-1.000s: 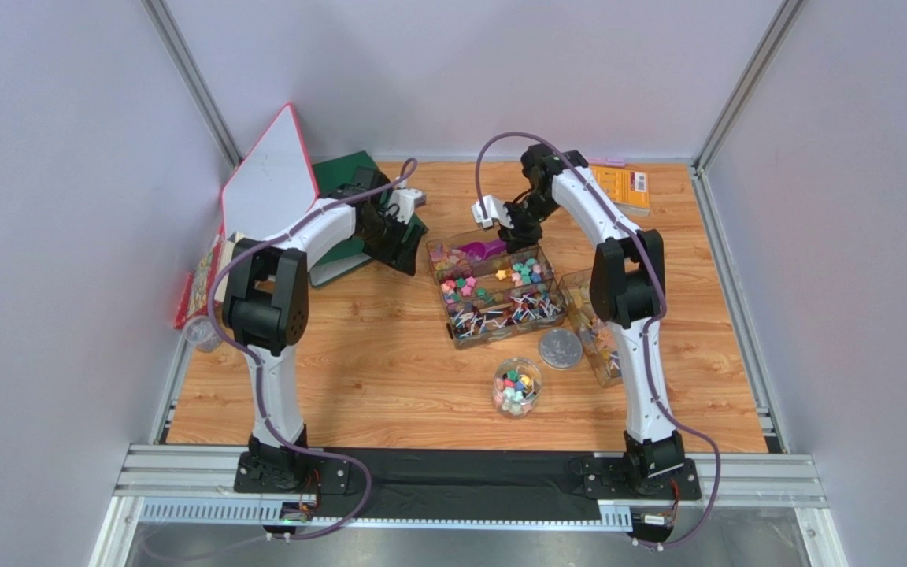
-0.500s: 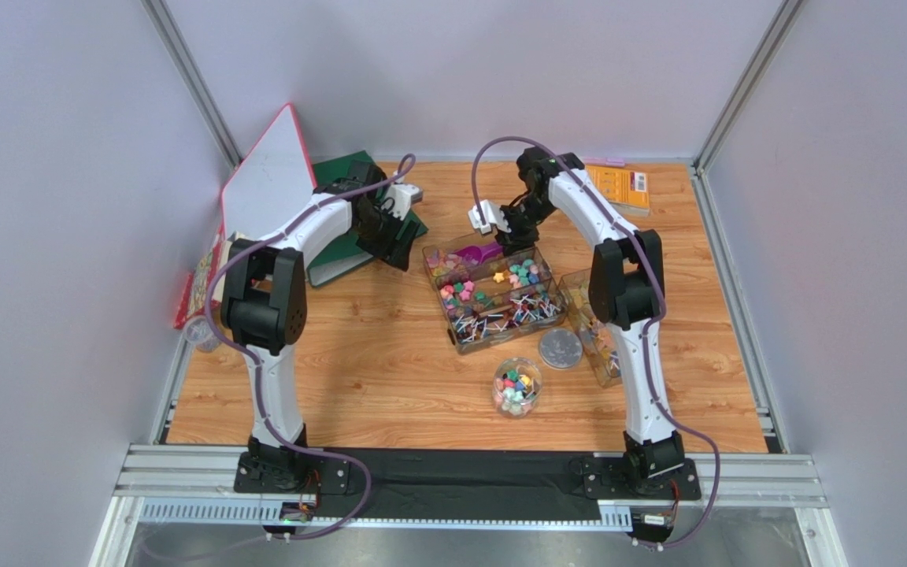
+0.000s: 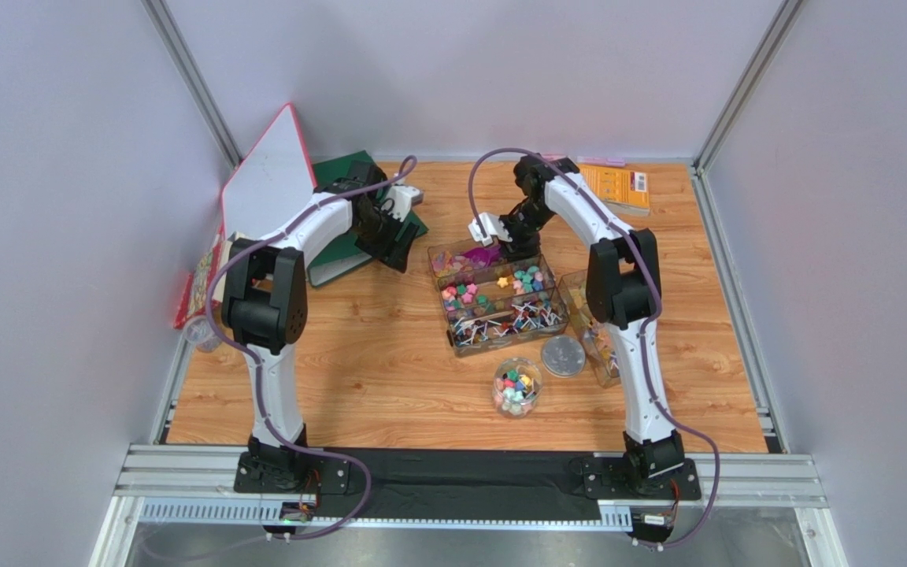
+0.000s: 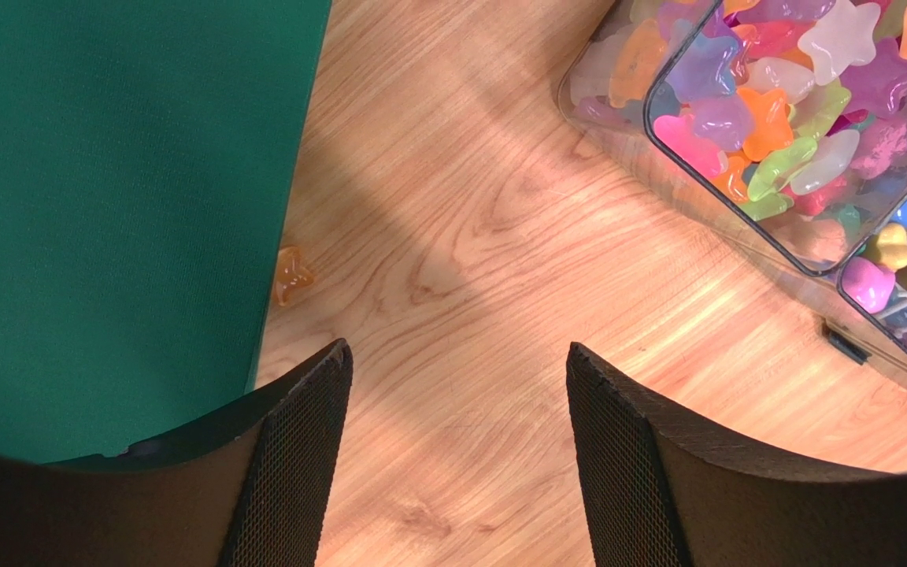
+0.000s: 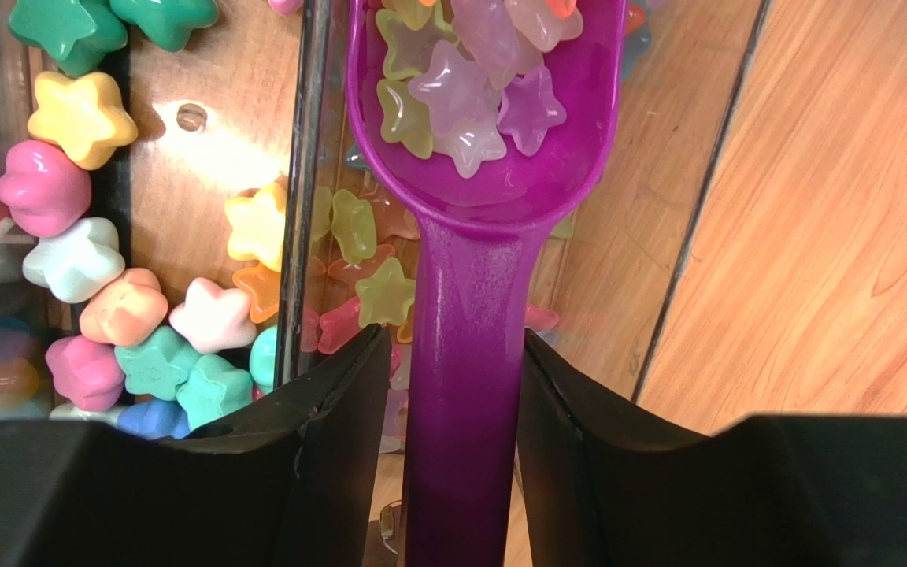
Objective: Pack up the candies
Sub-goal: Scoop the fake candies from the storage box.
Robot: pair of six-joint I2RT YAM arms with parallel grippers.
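Part open around the purple scoop's handle and closing on it, the right gripper (image 5: 452, 354) has candies (image 5: 461, 92) in the bowl just ahead of its fingers, seen only from the wrist; the handle end is cut off. The left gripper (image 4: 458, 366) has fingers apart.

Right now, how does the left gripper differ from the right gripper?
The left gripper is open and empty; the right gripper is part open around the handle of the purple scoop, still closing. The left gripper hangs over the bare table beside a green book, off to the side of the tray. The right gripper is over the tray, and its scoop is loaded with star candies. Both are black and point downward.
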